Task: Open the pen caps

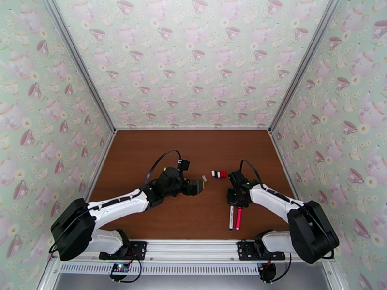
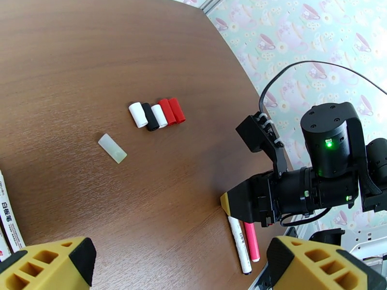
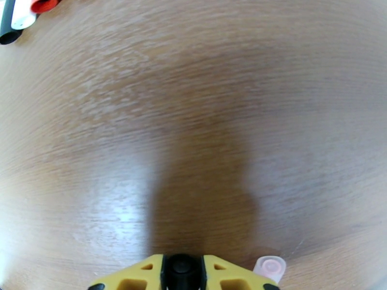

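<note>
Jaws of the right gripper (image 3: 183, 261) stand narrow, its yellow fingers (image 3: 140, 275) close on either side of a small black round object (image 3: 181, 270). Too little of that object shows to say whether it is a cap or a pen's end. In the right wrist view a pale pink translucent piece (image 3: 270, 268) shows just beside that gripper, at its 3 o'clock. From overhead, two pens lie side by side on the brown table (image 1: 193, 151) at the right gripper's 6 o'clock, their far ends hidden under it. One is a white pen (image 1: 231, 213) with a black near tip and the other a pink pen (image 1: 238, 218). The left gripper (image 1: 197, 186) is near the middle of the table, spread wide with nothing between its fingers. Five pen caps (image 2: 157, 113) lie loose in a tight row, touching side to side, at the right gripper's 11 o'clock overhead. They run white, black, white, red, red, each a short stubby cylinder. A sixth, pale cap (image 2: 112, 148), translucent and whitish, lies alone at the row's 7 o'clock in the left wrist view. Overhead it sits just beside the left gripper, at its 1 o'clock. At the 9 o'clock edge of the left wrist view, white barrels (image 2: 7, 218) printed with characters are partly cut off.
</note>
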### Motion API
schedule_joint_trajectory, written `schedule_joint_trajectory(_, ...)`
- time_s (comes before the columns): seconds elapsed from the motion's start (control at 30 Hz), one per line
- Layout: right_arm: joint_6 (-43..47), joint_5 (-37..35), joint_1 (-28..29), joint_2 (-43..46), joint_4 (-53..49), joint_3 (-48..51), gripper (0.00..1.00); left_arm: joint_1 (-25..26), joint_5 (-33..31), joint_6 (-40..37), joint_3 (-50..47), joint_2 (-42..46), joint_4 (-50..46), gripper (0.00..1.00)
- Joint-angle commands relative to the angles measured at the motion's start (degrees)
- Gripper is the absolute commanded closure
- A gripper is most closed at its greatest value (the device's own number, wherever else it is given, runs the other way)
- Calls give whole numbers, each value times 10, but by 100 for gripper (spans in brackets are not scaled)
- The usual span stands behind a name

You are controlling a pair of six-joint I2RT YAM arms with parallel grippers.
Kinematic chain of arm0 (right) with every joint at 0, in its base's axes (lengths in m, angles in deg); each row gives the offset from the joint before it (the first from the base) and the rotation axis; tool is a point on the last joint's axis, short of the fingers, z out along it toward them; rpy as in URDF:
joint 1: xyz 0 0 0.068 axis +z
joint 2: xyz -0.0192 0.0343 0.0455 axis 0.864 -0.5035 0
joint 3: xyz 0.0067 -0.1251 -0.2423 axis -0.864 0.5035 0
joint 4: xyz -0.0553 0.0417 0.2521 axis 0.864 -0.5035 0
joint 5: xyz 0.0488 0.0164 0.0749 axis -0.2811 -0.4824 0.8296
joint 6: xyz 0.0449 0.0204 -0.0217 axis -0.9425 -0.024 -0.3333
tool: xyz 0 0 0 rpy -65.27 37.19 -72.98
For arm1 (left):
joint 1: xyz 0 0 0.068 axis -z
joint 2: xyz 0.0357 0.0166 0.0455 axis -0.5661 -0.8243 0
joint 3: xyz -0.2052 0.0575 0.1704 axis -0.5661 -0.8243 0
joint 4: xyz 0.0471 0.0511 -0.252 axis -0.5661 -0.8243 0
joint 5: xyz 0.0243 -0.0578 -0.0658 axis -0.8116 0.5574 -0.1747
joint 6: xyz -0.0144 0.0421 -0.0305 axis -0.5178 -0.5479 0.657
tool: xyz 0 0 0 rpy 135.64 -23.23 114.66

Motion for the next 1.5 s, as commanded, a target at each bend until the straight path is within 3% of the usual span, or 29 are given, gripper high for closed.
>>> schedule_joint_trajectory(0.0, -16, 21, 8, 13, 32, -15, 78, 3, -1, 15, -3, 0, 15, 0)
schedule_joint_trajectory(0.4, -79, 90, 8, 105, 67, -82, 85, 3, 94, 42, -40, -18, 112, 3)
schedule_joint_trajectory(0.7, -125, 73, 50, 116, 97, -120, 85, 37, 107, 57, 6, -70, 113, 5)
schedule_joint_trajectory(0.83, -142, 63, 65, 116, 113, -125, 86, 56, 72, 43, 37, -90, 66, 7)
schedule_joint_trajectory(1.03, -166, 55, 80, 119, 134, -120, 86, 64, 63, 53, 46, -105, 70, 15)
schedule_joint_trajectory(1.37, -185, 38, 110, 97, 155, -126, 87, 75, 19, 49, 71, -120, 41, 44)
schedule_joint_trajectory(1.47, -190, 36, 118, 90, 164, -126, 87, 79, 16, 45, 79, -124, 30, 46)
